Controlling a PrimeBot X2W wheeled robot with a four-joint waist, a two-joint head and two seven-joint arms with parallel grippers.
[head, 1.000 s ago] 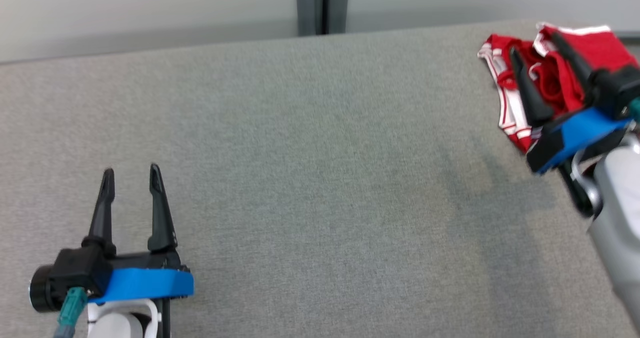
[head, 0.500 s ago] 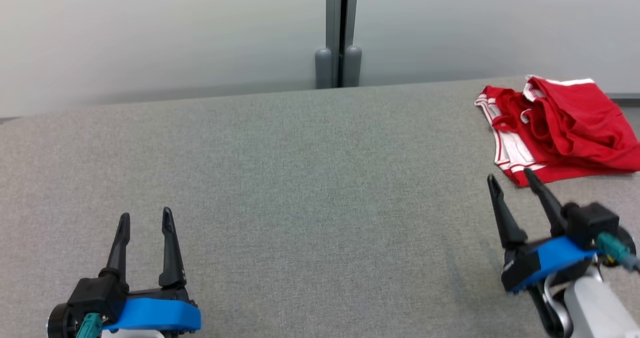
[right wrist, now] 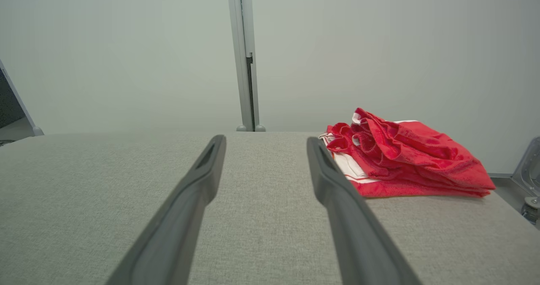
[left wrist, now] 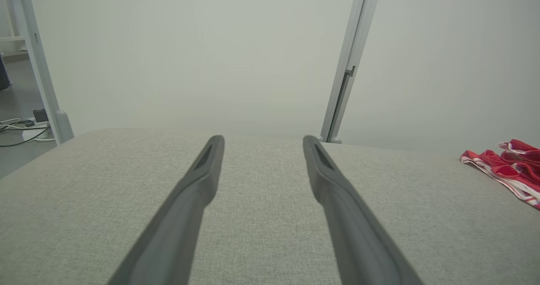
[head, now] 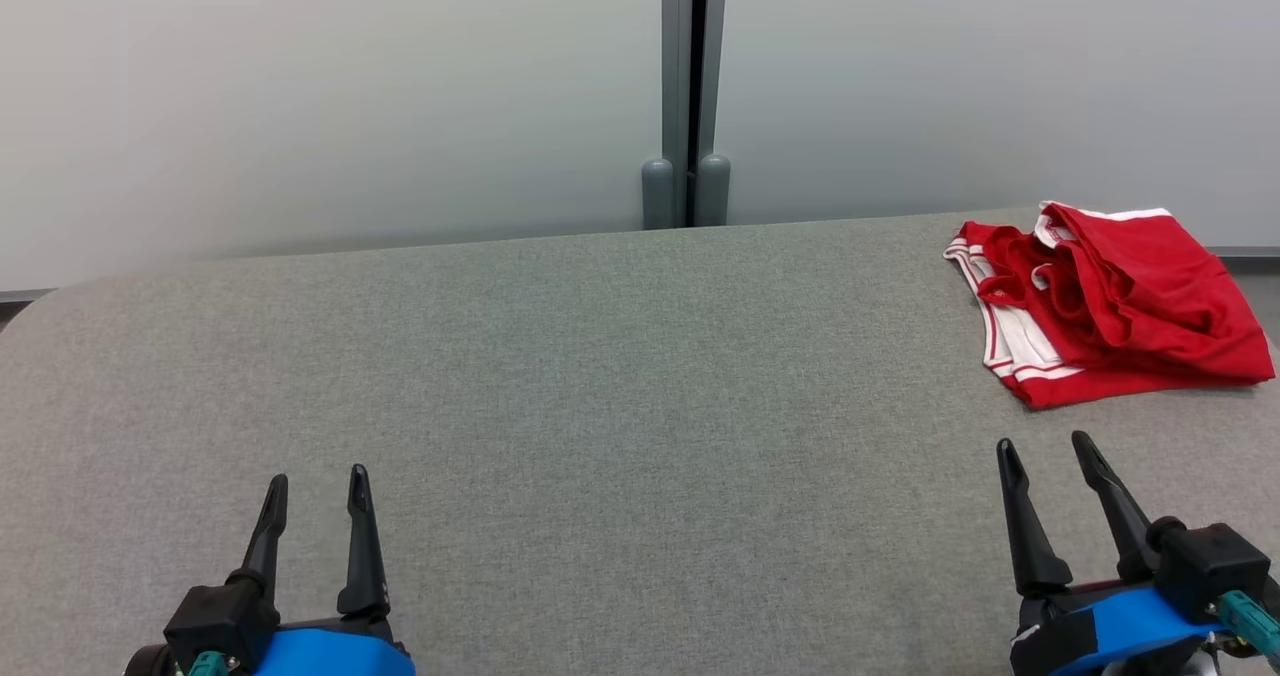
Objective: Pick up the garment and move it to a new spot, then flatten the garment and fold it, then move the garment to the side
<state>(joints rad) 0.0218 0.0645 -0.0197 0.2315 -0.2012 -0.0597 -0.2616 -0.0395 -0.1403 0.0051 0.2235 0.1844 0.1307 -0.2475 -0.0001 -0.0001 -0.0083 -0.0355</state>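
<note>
rumpled red garment [head: 1110,306] with white trim, soft heap on fuzzy grey table [head: 600,406], plain pale wall [head: 300,96] behind, left gripper [head: 318,476] and right gripper [head: 1043,442] spread wide, empty

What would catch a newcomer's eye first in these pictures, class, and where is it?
The red garment with white trim stands out, lying bunched at the far right of the grey table. Next come the left gripper and right gripper at the near edge, both open and empty.

The grey table [head: 600,376] lay open across its middle and left. A red garment [head: 1110,301] occupied its far right corner. A wall [head: 300,106] backed the far edge.
</note>
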